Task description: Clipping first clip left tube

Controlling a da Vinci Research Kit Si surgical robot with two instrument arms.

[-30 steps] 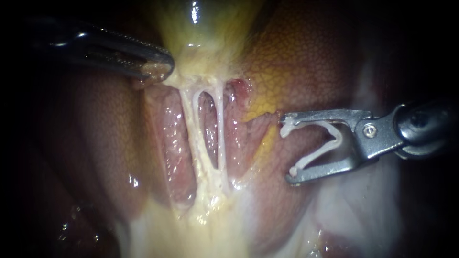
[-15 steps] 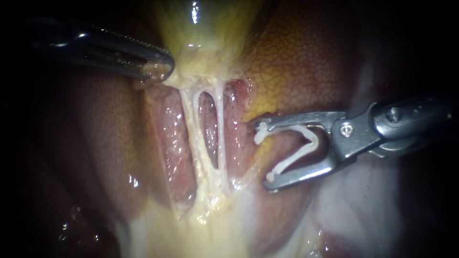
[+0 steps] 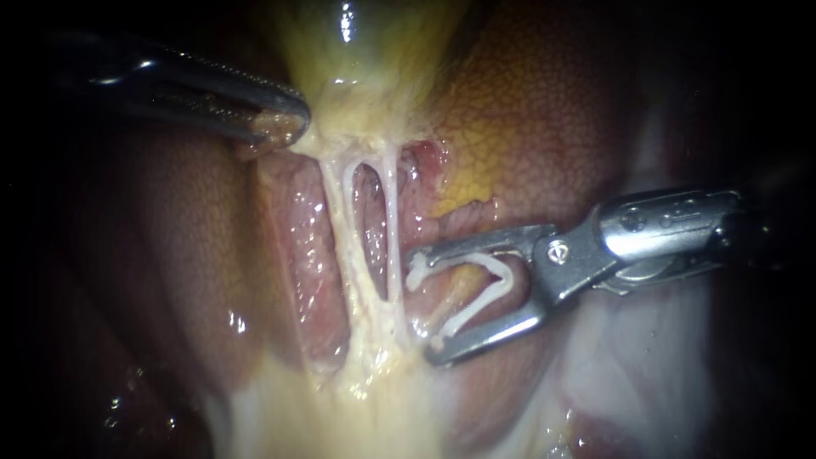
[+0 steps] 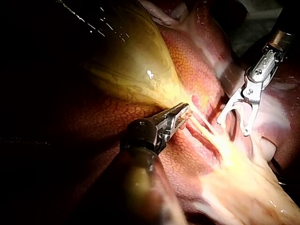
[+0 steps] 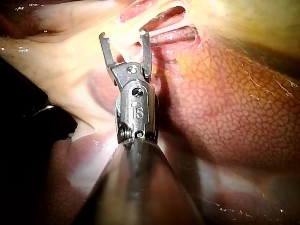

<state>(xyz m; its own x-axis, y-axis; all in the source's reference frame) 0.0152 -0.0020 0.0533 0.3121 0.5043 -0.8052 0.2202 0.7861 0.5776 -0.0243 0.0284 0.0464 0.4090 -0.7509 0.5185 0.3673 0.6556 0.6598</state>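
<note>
The left tube (image 3: 338, 217) is a pale, glistening strand; it runs from the gallbladder (image 3: 357, 51) down into yellow fat, alongside the right tube (image 3: 393, 225), with a reddish window between them. The right instrument (image 3: 422, 306) has its jaws wide apart, each seating one leg of an open white clip (image 3: 484, 285); the clip tips lie just beside the right tube, apart from the left tube. The left instrument (image 3: 276, 123) has its jaws pinched on the gallbladder's yellowish lower edge; its shaft is lost in shadow.
</note>
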